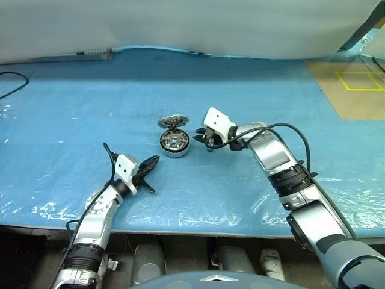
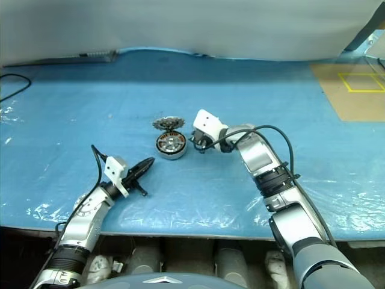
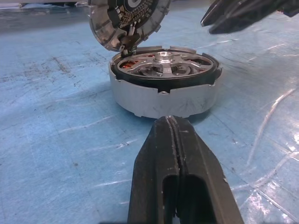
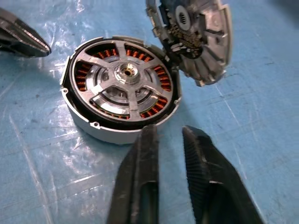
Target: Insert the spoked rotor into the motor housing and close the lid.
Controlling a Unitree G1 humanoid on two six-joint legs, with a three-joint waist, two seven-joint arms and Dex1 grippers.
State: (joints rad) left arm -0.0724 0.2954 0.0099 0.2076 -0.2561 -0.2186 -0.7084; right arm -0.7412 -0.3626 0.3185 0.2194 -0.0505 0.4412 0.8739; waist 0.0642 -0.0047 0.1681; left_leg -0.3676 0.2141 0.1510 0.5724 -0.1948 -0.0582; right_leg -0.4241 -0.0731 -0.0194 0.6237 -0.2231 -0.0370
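Beside housing (image 4: 122, 88) — lid (image 4: 194, 35) upright

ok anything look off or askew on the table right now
The lid is not flat on the motor housing; it stands tilted up at the housing's far edge, hinged open. The spoked rotor sits inside, copper windings showing between its spokes. Nothing looks spilled or damaged.
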